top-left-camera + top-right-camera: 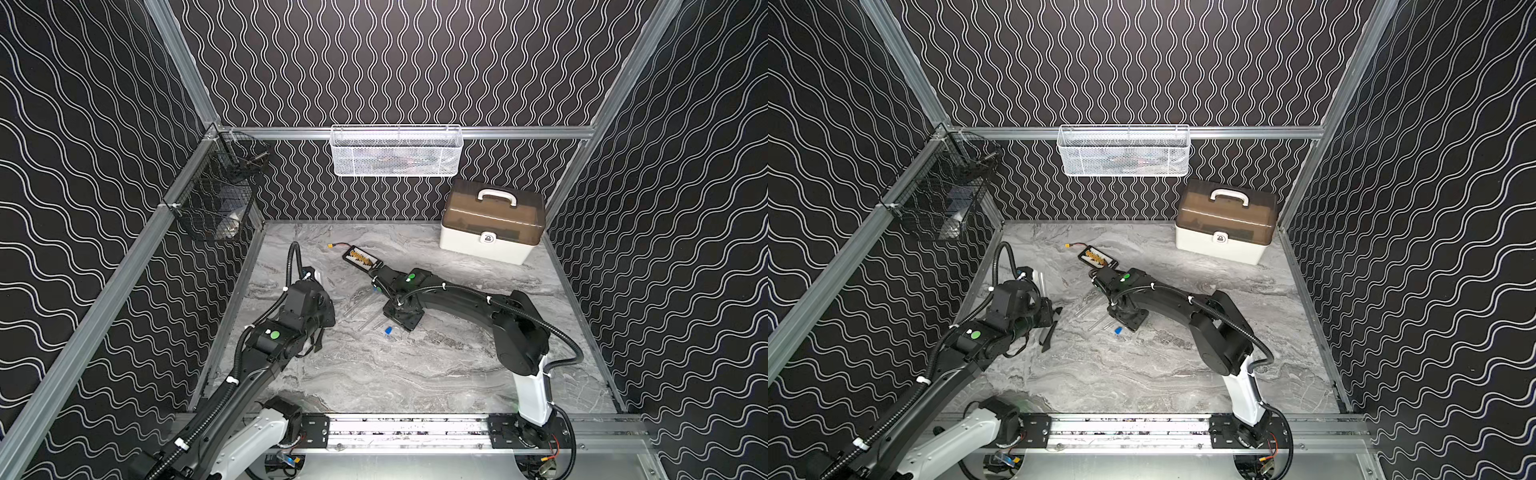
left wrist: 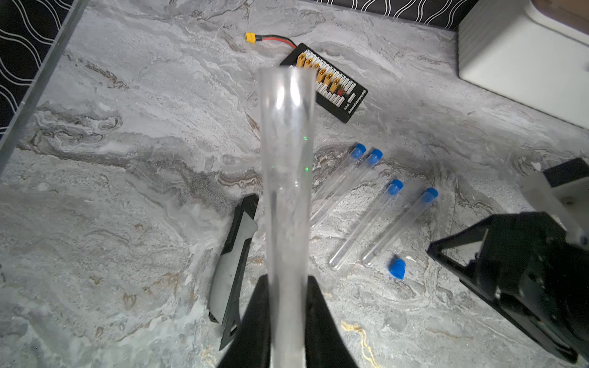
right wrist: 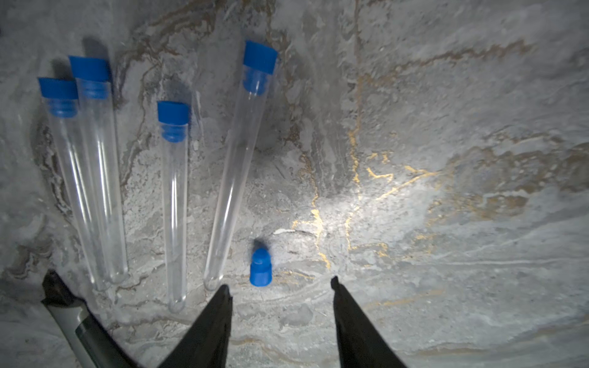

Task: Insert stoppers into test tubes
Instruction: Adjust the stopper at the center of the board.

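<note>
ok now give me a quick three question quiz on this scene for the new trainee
1. Count: how many test tubes lying on the table already have a blue stopper in them?
2. True or false: the left gripper is shut on a clear tube whose mouth has no stopper.
3. The loose stopper lies nearest to: A) the right gripper, B) the white box, C) the battery board.
Key: 1. four. 2. true. 3. A.
</note>
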